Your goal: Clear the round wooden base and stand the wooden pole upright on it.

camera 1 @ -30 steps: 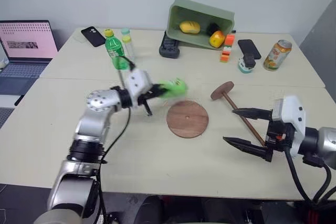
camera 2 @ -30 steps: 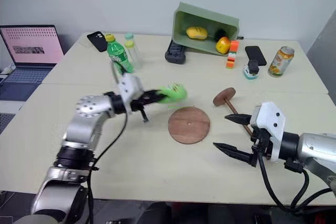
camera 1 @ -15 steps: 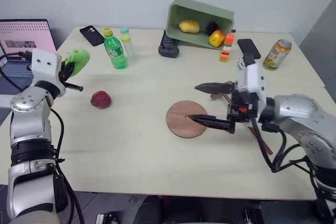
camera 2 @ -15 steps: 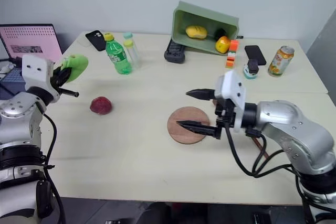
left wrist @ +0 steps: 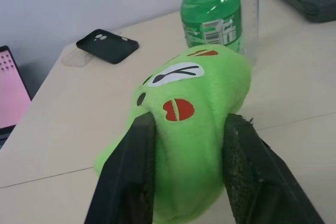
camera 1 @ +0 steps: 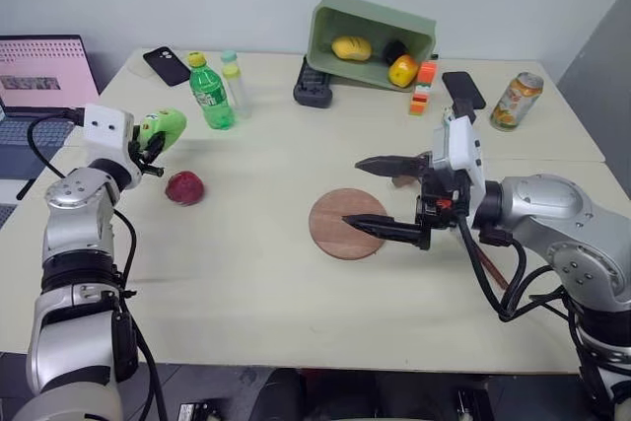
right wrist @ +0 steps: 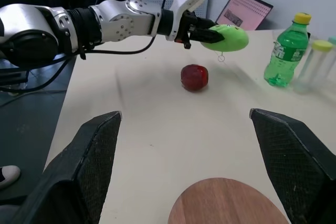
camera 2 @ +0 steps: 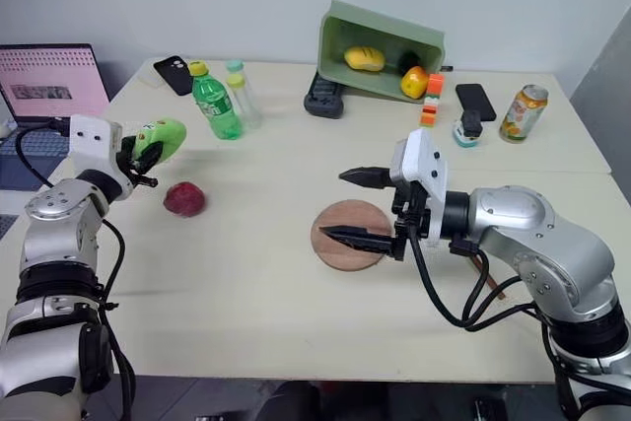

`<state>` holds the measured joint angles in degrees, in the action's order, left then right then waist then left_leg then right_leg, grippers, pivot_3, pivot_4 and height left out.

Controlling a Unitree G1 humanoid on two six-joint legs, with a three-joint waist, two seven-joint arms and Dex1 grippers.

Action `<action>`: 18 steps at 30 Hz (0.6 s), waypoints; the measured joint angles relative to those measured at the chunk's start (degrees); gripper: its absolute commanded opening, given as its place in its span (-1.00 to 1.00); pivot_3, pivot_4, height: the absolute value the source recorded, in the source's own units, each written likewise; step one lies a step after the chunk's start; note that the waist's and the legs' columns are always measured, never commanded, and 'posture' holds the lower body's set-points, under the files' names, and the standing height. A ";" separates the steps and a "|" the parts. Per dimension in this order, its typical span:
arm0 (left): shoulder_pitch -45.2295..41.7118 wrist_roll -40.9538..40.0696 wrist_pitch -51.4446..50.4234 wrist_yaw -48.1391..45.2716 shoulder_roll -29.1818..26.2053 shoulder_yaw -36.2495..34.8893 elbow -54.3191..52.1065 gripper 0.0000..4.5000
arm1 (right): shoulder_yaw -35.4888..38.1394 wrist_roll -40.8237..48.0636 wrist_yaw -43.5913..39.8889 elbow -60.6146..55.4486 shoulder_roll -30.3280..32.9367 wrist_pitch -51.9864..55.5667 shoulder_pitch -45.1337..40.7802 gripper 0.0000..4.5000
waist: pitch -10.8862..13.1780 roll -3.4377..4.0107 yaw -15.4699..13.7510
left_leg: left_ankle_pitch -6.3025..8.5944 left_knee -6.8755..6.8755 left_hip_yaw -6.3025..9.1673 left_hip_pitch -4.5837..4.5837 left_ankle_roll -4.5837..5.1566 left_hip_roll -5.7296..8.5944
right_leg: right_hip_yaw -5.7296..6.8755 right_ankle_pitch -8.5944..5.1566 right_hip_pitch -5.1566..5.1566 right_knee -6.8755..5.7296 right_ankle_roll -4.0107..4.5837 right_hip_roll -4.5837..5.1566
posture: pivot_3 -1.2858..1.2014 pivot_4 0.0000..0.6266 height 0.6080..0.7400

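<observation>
The round wooden base (camera 1: 335, 219) lies flat at the table's middle, its top bare. My right gripper (camera 1: 351, 193) hangs open well above it, one finger toward the back of the table and one toward the front. The wooden pole (camera 1: 491, 270) lies on the table behind my right arm, which hides most of it. Far to the left, my left gripper (left wrist: 189, 124) is starting to open on a green plush toy (camera 1: 164, 126), held a little above the table. In the right wrist view the base (right wrist: 226, 203) lies below the wide-apart fingers (right wrist: 92, 150).
A red fruit (camera 1: 184, 187) lies on the table near the toy. At the back stand a green bottle (camera 1: 208, 96), a clear bottle (camera 1: 233, 81), two phones, a tipped green bin (camera 1: 373, 32), a can (camera 1: 515, 101) and a laptop (camera 1: 39, 71).
My left arm swung from beside the base to the far left, carrying the green toy. My right gripper moved in from the front right to above the base, still open.
</observation>
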<state>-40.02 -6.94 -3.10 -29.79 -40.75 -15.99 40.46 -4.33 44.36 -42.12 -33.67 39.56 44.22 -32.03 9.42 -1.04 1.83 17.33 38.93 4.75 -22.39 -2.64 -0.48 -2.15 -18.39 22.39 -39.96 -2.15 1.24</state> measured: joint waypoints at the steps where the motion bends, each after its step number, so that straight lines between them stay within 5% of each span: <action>1: 0.07 -0.41 -0.18 -0.26 0.01 -0.01 -0.78 0.19 | 0.13 -0.20 0.02 -0.04 0.11 0.01 0.06 0.83 | 0.00 0.00 0.00 | 0.00 0.00 0.01 -0.01 0.00 0.00 | 0.00 0.00 0.00 0.00 0.00 0.00 | 0.03 -0.52 1.00; 10: 2.73 -4.61 -3.82 -1.27 0.04 -0.30 -8.43 0.97 | 0.97 -0.66 -0.62 -0.05 1.17 -0.06 1.31 0.83 | 0.00 0.00 -0.01 | 0.00 0.00 0.00 0.00 0.01 -0.01 | -0.02 0.00 0.00 0.00 0.00 0.01 | 0.03 -0.52 1.00; 18: 3.92 -11.67 -7.54 -3.34 1.06 -3.71 -16.56 0.97 | 1.23 -2.32 -1.05 0.02 1.82 -0.27 1.45 0.83 | 0.00 0.00 -0.10 | 0.00 0.01 0.00 -0.02 -0.01 0.01 | -0.03 0.00 0.00 0.01 0.00 0.04 | 0.03 -0.52 1.00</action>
<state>-36.10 -18.60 -10.64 -33.12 -39.69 -19.70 23.90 -3.10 42.04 -43.17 -33.65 41.38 43.95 -30.59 9.42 -1.04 1.73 17.33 38.94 4.75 -22.41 -2.65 -0.47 -2.18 -18.39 22.39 -39.95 -2.15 1.28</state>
